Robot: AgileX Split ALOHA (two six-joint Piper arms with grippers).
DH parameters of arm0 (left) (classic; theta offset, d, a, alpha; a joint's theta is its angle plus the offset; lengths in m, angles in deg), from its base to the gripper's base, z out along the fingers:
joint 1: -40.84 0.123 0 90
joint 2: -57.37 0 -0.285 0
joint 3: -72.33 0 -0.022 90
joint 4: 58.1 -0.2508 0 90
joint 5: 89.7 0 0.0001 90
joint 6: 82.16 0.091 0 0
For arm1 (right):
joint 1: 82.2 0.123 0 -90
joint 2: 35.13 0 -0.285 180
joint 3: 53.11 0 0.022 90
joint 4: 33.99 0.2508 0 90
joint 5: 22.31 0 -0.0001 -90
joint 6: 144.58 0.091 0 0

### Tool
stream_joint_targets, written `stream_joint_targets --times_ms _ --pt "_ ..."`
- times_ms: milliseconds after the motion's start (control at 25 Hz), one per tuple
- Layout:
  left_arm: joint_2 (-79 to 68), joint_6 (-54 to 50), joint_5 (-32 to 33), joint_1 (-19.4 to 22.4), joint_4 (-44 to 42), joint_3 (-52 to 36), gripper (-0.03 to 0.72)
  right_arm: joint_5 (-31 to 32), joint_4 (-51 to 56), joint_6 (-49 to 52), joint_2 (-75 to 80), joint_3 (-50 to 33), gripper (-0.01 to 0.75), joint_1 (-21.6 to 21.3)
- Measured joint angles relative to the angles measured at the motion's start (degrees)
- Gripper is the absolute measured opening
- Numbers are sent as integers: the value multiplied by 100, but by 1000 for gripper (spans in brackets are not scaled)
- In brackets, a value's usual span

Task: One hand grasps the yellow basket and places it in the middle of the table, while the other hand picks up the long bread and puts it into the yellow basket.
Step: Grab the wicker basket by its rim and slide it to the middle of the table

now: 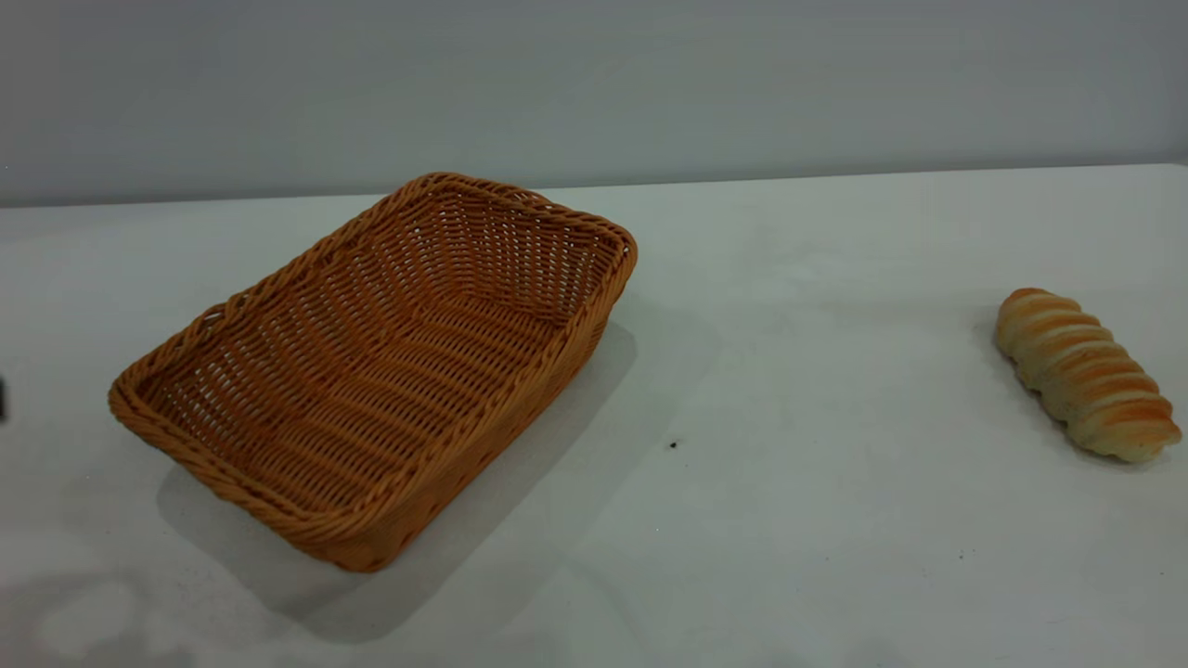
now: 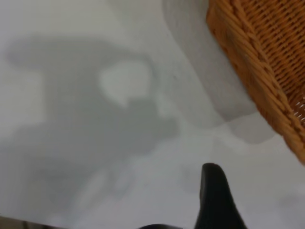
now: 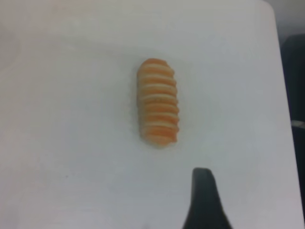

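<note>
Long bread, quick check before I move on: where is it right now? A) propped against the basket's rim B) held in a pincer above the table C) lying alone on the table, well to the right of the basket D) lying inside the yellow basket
C: the long bread lies flat on the bare table, far to the right of the empty yellow basket, with nothing gripping it.

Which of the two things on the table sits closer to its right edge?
The long bread, a small ridged loaf lying far right. The yellow basket, much larger and woven, sits left of the middle.
</note>
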Motion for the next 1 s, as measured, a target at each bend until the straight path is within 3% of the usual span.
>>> stream_joint_targets --times_ms 320,680,1000 --pt "-1247 4 -209 0 750 708 491 -217 268 59 68 0 558 0" --pt "-2551 11 389 0 967 1890 491 -234 542 73 68 0 559 0" --pt "-3229 6 269 -42 1103 2056 491 -234 553 68 68 0 559 0"
